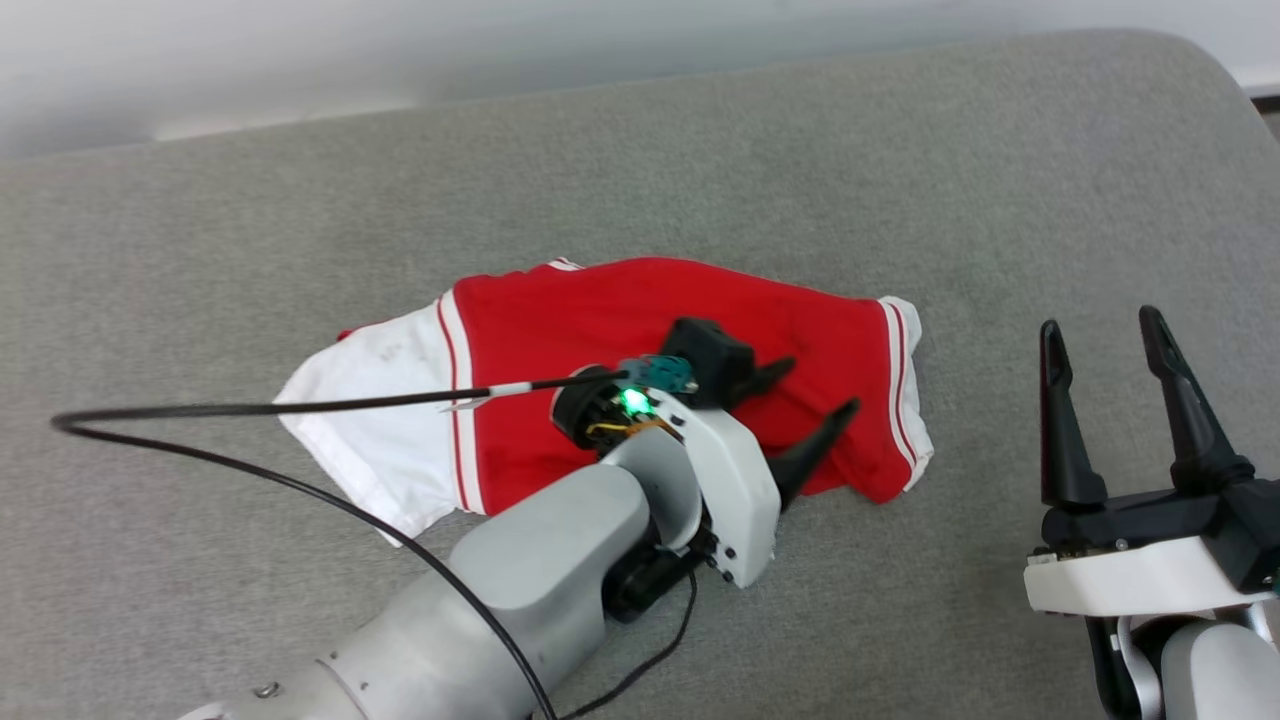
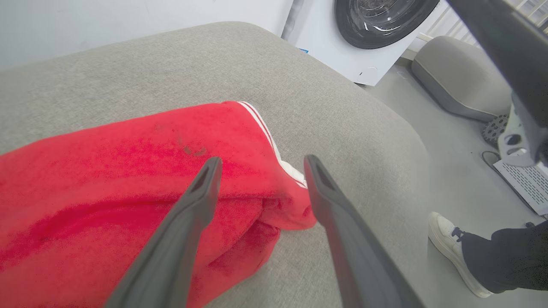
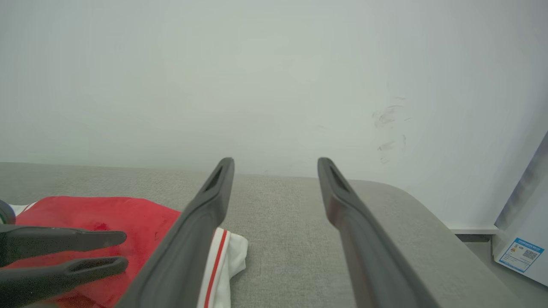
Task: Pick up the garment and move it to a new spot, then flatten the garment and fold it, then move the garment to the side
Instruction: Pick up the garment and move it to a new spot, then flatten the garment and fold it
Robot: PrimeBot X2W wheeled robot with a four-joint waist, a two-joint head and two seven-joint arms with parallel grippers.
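1. The red shirt point(image 1: 600, 310), white sleeves and striped trim, lies rumpled in the middle of the gray cushion point(image 1: 900, 150).
2. The left gripper point(image 1: 820, 387) hangs low over the shirt's right end, fingers spread, gripping nothing.
3. The right gripper point(image 1: 1100, 320) is off to the shirt's right, fingers wide, empty.
4. There's a QR-code sticker point(image 3: 520, 254) on a white appliance point(image 3: 528, 201), print too tiny to read.

garment point(image 1: 600, 310) partly hidden behind left arm point(image 1: 560, 560), person's leg point(image 2: 507, 256) cut off at right edge
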